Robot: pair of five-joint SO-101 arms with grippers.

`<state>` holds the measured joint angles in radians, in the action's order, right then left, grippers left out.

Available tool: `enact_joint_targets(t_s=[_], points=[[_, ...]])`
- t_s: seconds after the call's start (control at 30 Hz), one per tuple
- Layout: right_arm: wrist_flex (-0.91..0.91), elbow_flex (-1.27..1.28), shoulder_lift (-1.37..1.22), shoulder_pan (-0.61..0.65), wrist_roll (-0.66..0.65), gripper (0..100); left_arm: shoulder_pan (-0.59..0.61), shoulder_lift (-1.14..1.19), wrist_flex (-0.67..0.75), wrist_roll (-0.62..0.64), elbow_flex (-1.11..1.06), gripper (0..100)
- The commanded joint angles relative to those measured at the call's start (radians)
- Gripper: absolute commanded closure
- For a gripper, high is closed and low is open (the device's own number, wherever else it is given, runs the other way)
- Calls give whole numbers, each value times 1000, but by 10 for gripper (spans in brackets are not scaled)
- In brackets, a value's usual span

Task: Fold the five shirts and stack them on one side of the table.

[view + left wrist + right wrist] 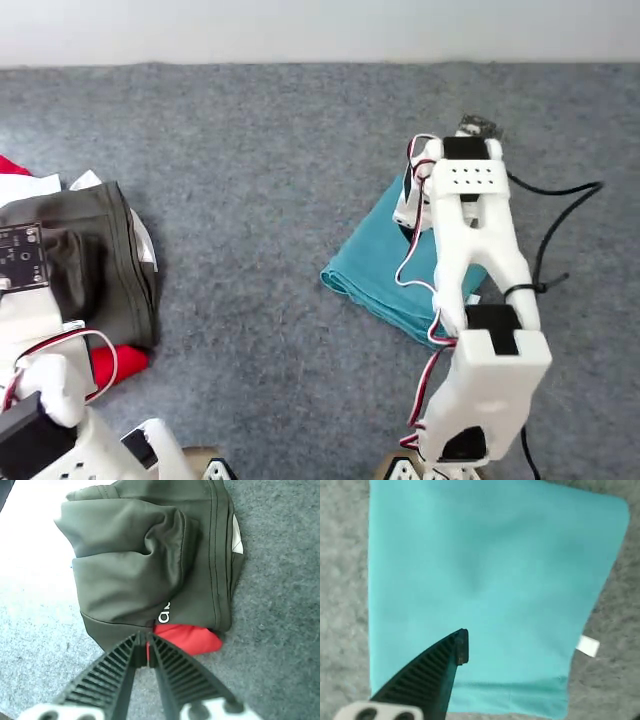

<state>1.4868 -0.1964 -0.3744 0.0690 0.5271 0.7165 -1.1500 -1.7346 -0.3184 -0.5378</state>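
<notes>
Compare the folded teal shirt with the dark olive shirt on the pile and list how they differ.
The folded teal shirt lies by itself on the grey table; the dark olive shirt tops a pile over a red garment and a white garment. The teal shirt is flat and smooth; the olive shirt is rumpled, with a bunched fold on top. Both are folded.

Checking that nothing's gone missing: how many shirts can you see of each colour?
Teal shirt: 1
Dark olive shirt: 1
Red shirt: 1
White shirt: 1
Total: 4 showing; more may lie hidden underneath.
</notes>
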Motion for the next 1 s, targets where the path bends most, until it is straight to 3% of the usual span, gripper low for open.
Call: enact_joint_targets(t_s=[0.0,0.43,0.53,0.77,0.97], points=[[-48,-3,-39,5,28,439,3,2,-12,-2,7,982],[-157,-3,-292,-24,75,452,5,2,-14,-2,7,982],[-134,-14,-297,-24,74,561,5,0,-15,-2,7,982],[-134,-31,-303,-45,5,971,5,2,-15,-2,7,982],[-131,-31,-302,-111,-48,991,5,2,-15,-2,7,982]])
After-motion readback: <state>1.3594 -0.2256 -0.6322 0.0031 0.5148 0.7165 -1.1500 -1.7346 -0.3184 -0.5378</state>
